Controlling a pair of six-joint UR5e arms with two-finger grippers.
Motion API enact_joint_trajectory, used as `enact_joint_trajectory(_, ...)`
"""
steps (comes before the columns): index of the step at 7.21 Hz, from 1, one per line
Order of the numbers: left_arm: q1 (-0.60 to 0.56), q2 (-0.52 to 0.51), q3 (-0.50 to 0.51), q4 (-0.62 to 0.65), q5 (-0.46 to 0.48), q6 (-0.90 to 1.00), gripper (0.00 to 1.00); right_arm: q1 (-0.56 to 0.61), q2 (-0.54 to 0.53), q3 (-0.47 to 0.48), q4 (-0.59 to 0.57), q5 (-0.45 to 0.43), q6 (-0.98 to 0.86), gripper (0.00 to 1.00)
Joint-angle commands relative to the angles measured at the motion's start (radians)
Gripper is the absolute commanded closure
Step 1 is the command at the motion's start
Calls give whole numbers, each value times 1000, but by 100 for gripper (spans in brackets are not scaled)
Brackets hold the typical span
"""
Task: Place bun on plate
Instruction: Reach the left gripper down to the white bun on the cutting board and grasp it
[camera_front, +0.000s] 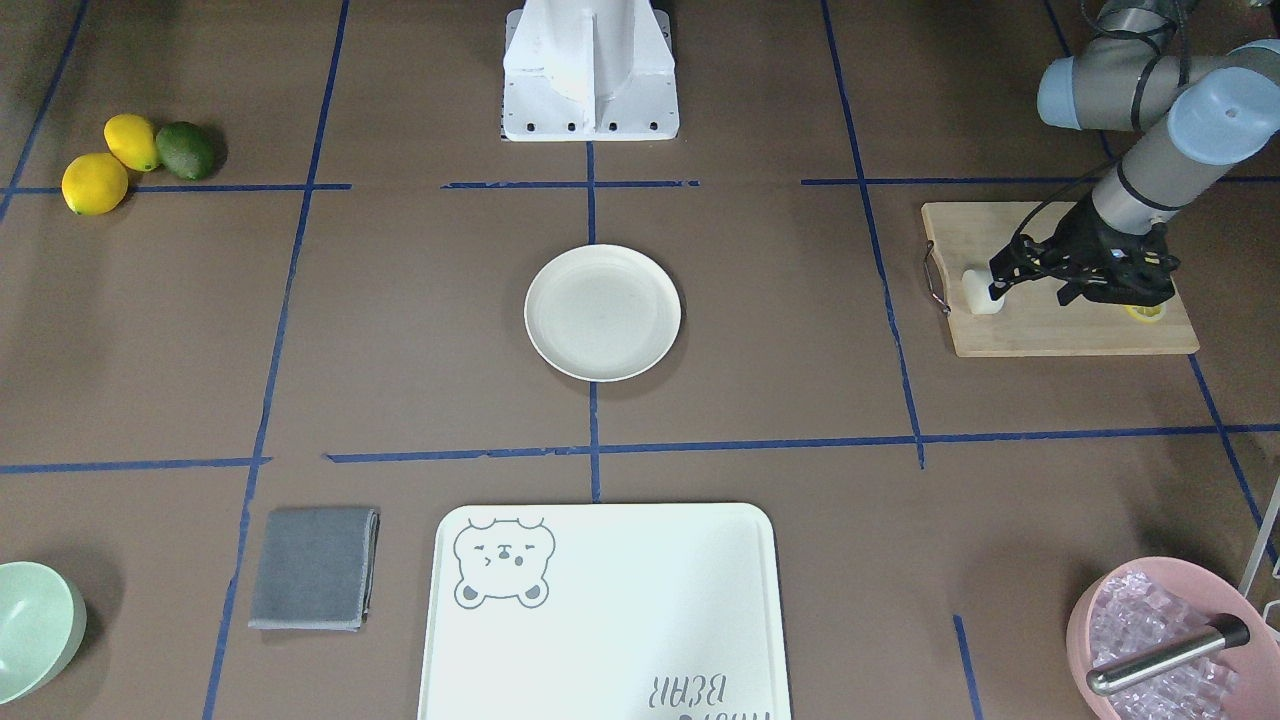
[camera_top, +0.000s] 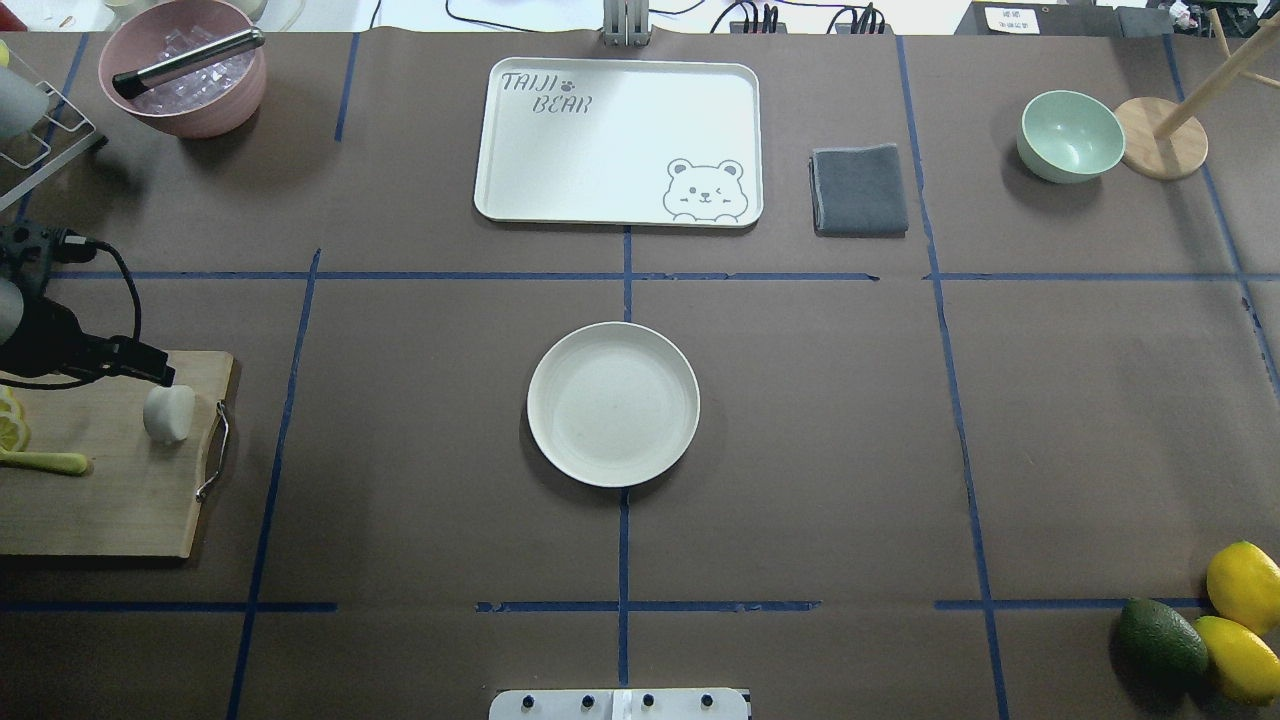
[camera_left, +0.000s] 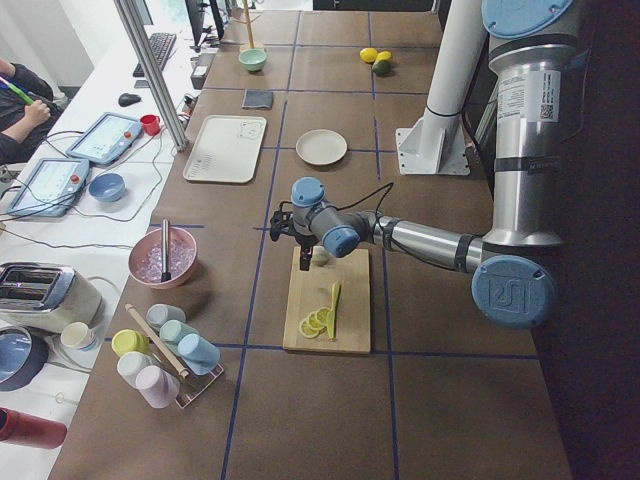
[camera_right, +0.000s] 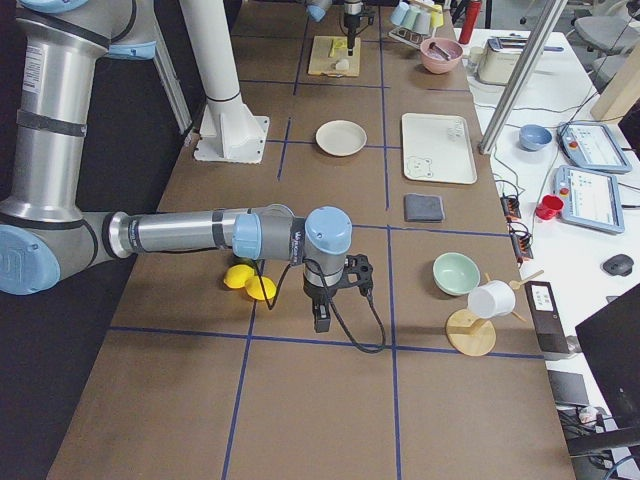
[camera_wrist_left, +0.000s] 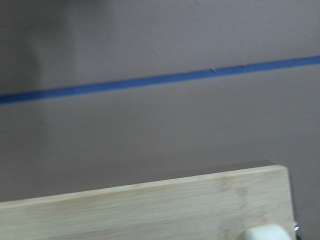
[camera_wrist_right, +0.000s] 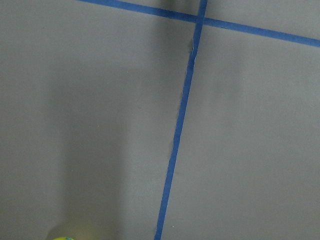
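Observation:
The bun (camera_front: 978, 295) (camera_top: 168, 413) is a small white lump lying on the wooden cutting board (camera_front: 1060, 335) (camera_top: 110, 510), near its handle end. My left gripper (camera_front: 998, 280) (camera_top: 160, 375) hangs just above and beside the bun, and its jaws look open with nothing held. The left wrist view catches only the bun's top (camera_wrist_left: 267, 233) at its lower edge. The round cream plate (camera_front: 603, 313) (camera_top: 613, 404) sits bare at the table's centre, well away from the bun. My right gripper (camera_right: 322, 318) shows only in the exterior right view, well above the table and empty, and I cannot tell whether its jaws are open or closed.
Lemon slices (camera_top: 12, 430) and a pale green strip (camera_top: 45, 462) share the board. The bear-print tray (camera_top: 600, 140), grey cloth (camera_top: 860, 190), green bowl (camera_top: 1070, 135) and pink ice bowl (camera_top: 185, 70) line the far edge. Two lemons (camera_top: 1240, 585) and an avocado (camera_top: 1160, 637) lie near right.

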Motion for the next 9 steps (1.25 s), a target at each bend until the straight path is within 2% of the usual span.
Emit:
enact_joint_trajectory(1, 107, 1, -11, -1, 104, -76, 0, 0, 0, 0, 0, 3, 0, 0)
enact_joint_trajectory(2, 110, 9, -12, -2, 131, -75, 18, 0, 0, 0, 0, 3, 0, 0)
enact_joint_trajectory(3, 112, 13, -12, 1, 135, -69, 72, 0, 0, 1, 0, 3, 0, 0)
enact_joint_trajectory(5, 112, 13, -20, 3, 135, -69, 73, 0, 0, 1, 0, 3, 0, 0)
enact_joint_trajectory(7, 112, 9, -79, 33, 135, -78, 73, 0, 0, 1, 0, 3, 0, 0)
enact_joint_trajectory(8, 121, -11, -133, 133, 135, -81, 73, 0, 0, 1, 0, 3, 0, 0)
enact_joint_trajectory(9, 122, -110, -153, 248, 135, -113, 71, 0, 0, 1, 0, 6, 0, 0)
